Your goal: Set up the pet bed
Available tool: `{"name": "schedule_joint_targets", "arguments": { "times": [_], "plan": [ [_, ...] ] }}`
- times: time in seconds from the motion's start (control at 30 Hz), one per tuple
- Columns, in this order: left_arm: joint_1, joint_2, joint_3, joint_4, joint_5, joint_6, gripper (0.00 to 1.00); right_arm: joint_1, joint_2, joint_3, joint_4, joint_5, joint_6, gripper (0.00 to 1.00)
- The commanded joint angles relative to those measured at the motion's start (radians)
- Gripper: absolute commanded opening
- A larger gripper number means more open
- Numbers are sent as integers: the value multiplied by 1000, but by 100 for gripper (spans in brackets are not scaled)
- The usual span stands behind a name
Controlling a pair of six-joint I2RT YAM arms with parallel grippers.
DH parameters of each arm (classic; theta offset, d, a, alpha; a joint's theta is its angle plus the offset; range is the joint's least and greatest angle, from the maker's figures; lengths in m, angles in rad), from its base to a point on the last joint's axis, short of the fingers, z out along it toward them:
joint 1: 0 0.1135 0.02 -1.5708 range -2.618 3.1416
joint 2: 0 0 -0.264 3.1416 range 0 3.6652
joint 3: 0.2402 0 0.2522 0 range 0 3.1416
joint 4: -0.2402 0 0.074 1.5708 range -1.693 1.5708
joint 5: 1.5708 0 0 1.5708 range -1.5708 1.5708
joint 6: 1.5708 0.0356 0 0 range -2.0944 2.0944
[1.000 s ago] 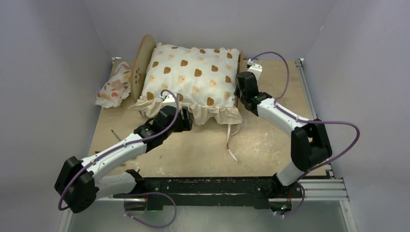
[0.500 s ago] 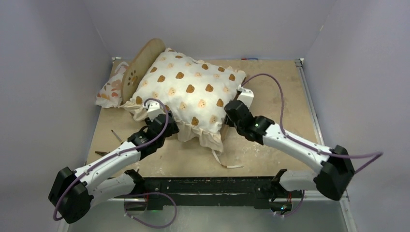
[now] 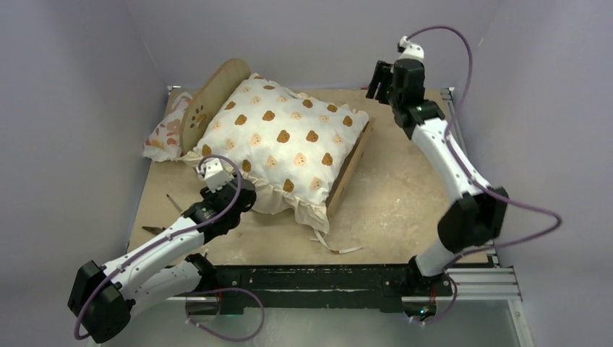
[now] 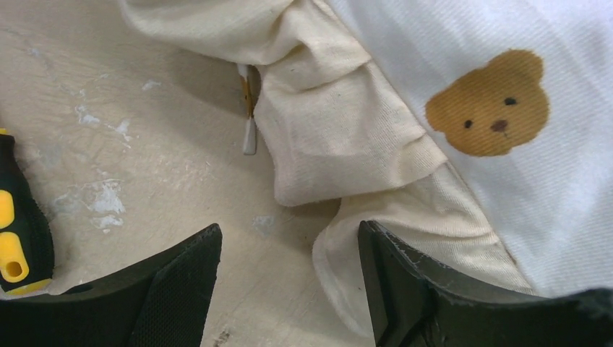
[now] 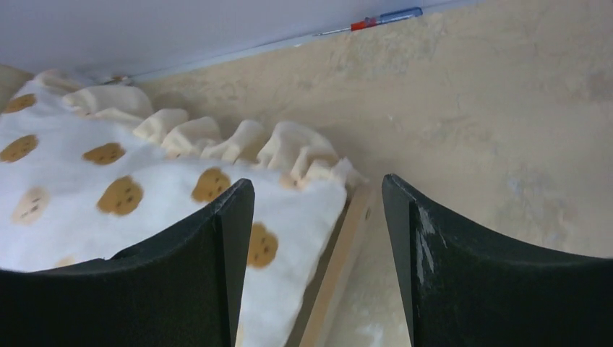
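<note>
The right gripper (image 3: 383, 81) is lifted clear and spread, the left gripper (image 3: 210, 171) is spread beside the ruffle (image 4: 340, 137), and the light-wood paw-print bed frame (image 3: 353, 163) is left skewed at back left under the cream bear-print cushion (image 3: 282, 144), so straightening seems needed

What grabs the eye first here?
The big bear-print cushion fills the middle, lying askew on the wooden bed, with the headboard sticking out at its far-left end. The right tool hangs open, raised beyond the cushion's far-right corner. The left tool sits open at the cushion's near ruffle.
</note>
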Motion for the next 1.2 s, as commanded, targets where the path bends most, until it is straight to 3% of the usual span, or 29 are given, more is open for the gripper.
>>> {"name": "schedule_joint_targets", "arguments": {
  "times": [0.0,0.2,0.37,0.57,0.73,0.97,1.17],
  "plan": [
    [8,13,-27,-38,-76,-103,68,-46,278,206,14,-168,-172,68],
    [54,111,-85,87,-59,-151,68,-60,615,547,-87,-236,-312,70],
    [132,210,-104,235,46,-113,68,-61,711,566,-85,-384,-392,70],
    [162,322,-91,354,129,-56,67,-60,675,375,-134,-505,-388,63],
    [179,461,-5,421,178,33,65,-60,475,-5,-43,-584,-251,59],
    [189,674,253,490,283,225,65,-53,115,-488,172,-609,-78,57],
    [188,880,507,572,465,370,61,62,-95,-711,243,-617,31,57]
  ]
}}
